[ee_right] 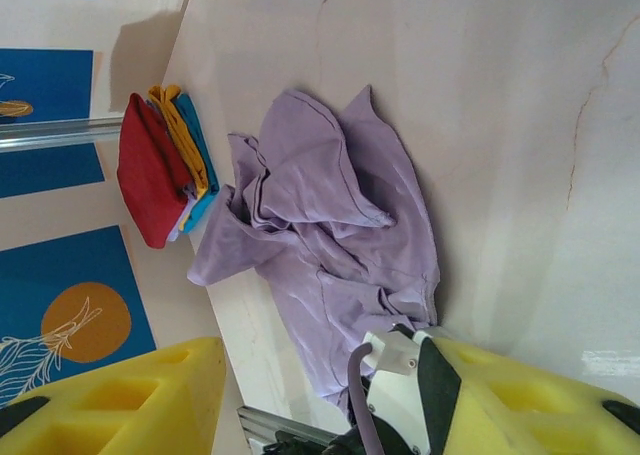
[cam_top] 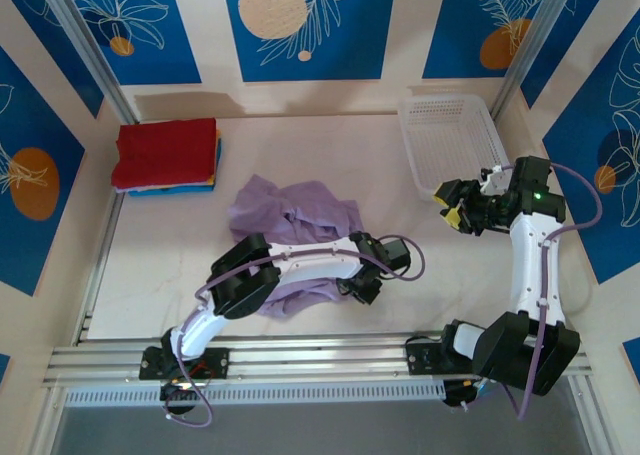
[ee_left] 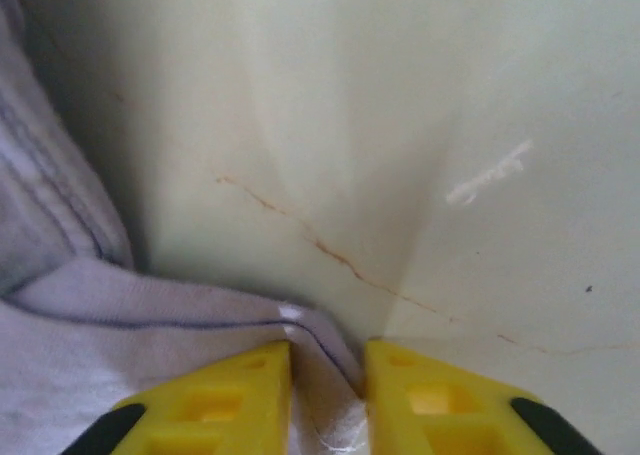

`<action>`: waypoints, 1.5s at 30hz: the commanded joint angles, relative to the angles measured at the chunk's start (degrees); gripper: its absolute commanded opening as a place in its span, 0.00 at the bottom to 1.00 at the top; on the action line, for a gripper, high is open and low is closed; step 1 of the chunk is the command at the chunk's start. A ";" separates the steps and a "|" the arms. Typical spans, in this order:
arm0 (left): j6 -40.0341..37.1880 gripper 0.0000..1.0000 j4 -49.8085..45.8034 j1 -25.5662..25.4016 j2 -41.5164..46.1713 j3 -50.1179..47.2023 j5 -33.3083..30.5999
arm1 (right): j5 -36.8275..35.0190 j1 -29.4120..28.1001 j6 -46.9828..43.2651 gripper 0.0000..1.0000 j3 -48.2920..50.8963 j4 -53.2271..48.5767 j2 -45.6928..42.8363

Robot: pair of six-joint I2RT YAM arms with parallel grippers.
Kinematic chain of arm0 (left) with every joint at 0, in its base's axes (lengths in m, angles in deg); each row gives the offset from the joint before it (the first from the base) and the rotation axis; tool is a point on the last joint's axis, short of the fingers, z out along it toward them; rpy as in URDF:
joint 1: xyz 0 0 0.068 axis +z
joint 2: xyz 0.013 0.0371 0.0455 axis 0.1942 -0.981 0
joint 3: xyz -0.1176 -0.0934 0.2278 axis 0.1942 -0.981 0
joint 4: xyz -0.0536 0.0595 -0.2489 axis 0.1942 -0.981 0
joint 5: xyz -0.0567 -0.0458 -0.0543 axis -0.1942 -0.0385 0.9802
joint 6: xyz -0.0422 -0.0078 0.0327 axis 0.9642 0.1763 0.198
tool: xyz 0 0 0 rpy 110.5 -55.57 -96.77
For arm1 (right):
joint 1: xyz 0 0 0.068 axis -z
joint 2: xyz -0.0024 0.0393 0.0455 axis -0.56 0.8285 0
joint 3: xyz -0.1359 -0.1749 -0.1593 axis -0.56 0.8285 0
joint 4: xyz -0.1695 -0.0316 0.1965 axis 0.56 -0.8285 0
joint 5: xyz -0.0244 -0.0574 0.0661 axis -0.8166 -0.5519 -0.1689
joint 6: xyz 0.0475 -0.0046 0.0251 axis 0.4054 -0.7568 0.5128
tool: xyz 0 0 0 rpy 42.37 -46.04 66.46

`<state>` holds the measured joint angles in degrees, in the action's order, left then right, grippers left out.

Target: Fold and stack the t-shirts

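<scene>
Lavender tee (cam_top: 290, 215): crumpled mid-table (cam_top: 180, 265), with its near edge lying under the left arm.
Left gripper (ee_left: 327, 360): yellow fingers drawn narrow, pinching the tee's hem low at the table surface.
Right gripper (cam_top: 448, 203): jaws standing wide with nothing between them, just beside the basket.
Folded stack (cam_top: 165, 155): red on top, yellow, orange and blue edges beneath, in the far left corner.
Basket (cam_top: 412, 155): white perforated plastic, at the far right.

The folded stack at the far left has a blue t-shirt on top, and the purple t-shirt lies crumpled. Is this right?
Not quite. The top external view shows a red t-shirt on top of the stack; the purple t-shirt does lie crumpled.
</scene>
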<state>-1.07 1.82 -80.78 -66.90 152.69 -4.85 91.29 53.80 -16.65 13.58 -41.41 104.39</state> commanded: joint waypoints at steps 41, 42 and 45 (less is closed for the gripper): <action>-16.22 0.00 -11.66 63.03 58.16 -22.45 -0.28 | -35.50 -47.88 3.74 0.49 -37.99 -6.79 57.34; -16.29 0.00 -11.53 63.08 57.98 -22.56 0.00 | -34.59 -47.93 3.87 0.47 -37.02 -6.02 57.34; -16.56 0.00 -10.98 63.25 57.49 -22.39 0.47 | -32.84 -47.97 4.16 0.27 -35.27 -4.10 56.05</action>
<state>-16.57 -9.70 -18.40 -9.09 130.62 -6.41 55.27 6.24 -13.63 -23.25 -45.87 161.83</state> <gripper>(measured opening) 0.056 0.326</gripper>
